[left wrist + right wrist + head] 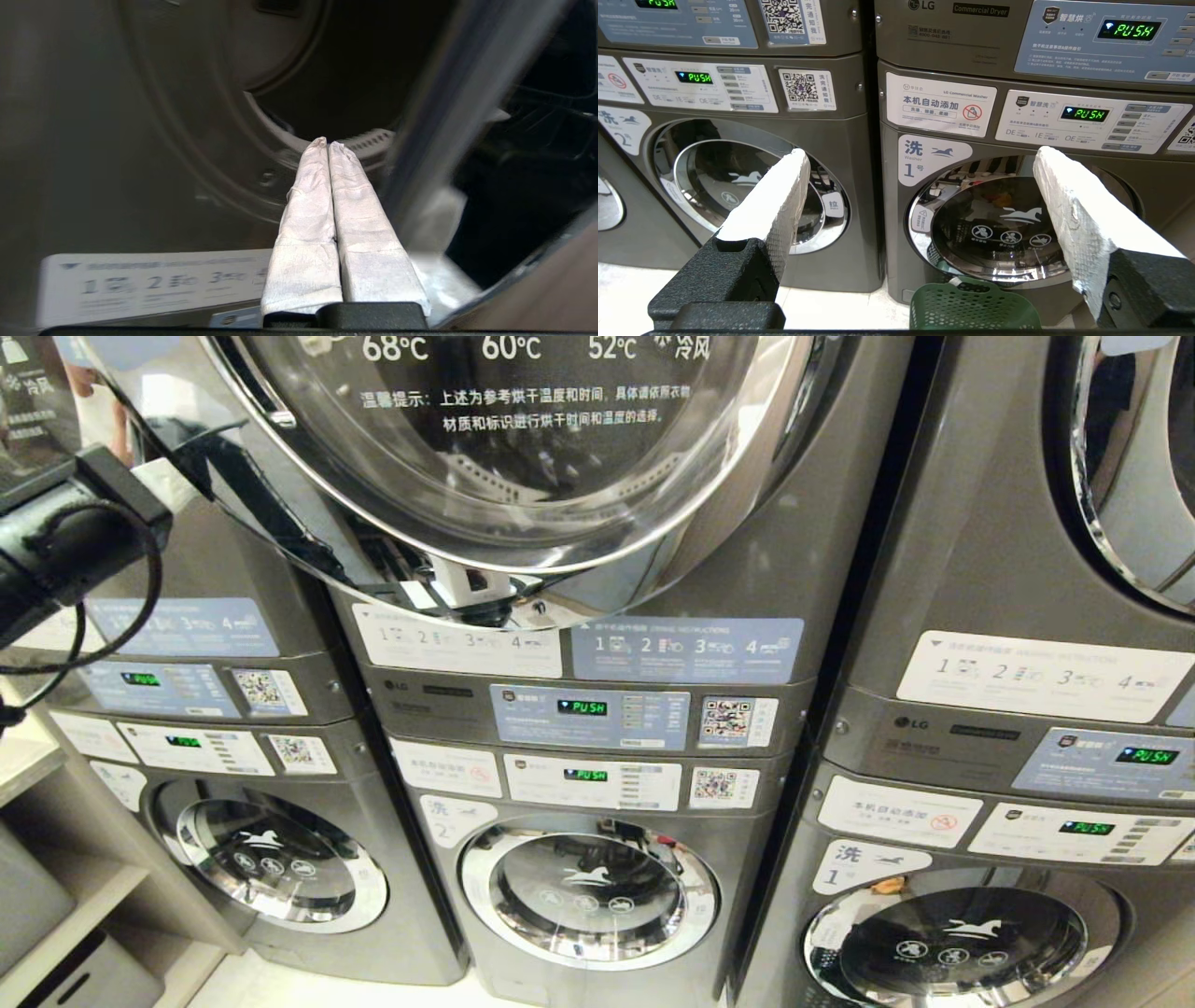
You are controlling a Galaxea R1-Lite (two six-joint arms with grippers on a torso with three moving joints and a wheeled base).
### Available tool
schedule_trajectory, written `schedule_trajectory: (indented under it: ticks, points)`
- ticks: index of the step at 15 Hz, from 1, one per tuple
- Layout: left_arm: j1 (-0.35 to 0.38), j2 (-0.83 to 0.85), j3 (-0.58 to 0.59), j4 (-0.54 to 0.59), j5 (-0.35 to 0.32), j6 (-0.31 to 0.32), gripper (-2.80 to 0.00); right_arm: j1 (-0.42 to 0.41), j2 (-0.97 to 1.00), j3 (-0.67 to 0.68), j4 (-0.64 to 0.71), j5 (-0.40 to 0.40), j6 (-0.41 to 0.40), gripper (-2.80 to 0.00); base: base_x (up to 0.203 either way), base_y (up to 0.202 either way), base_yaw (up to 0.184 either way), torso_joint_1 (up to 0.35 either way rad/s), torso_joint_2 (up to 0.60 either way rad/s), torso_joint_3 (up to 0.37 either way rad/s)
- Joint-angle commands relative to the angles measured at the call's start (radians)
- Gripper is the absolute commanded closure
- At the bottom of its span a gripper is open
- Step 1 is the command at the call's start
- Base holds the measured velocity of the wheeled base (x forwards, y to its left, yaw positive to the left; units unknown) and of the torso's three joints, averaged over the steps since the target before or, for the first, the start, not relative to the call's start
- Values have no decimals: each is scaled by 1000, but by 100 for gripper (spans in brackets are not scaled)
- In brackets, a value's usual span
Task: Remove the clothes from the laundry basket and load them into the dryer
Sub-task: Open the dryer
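The middle dryer's round chrome door stands swung open towards me. In the left wrist view my left gripper is shut, its white-wrapped fingers pressed together with nothing between them. It points at the lower rim of the dark drum opening, beside the door's edge. The left arm shows at the left edge of the head view. My right gripper is open and empty, low in front of the washers. The green laundry basket stands on the floor below it, against washer 1. No clothes are in view.
Three stacks of grey machines fill the wall, each with lit control panels. Washer 2 has its door shut. A shelf unit stands at the far left. Pale floor runs in front of the machines.
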Motion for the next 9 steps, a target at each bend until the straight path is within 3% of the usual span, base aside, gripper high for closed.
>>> schedule_trajectory:
  ticks: [1,5,9]
  points:
    - [-35,-20,4,-6,-3,-3,0,0,2,5,0,0,0,-280,0,0,0,0,0,0]
    - [-75,-89,58,-6,0,7,0,0,2,5,0,0,-1,-280,0,0,0,0,0,0]
    - [-100,-221,213,-5,0,18,0,1,2,5,0,0,-2,-280,0,0,0,0,0,0]
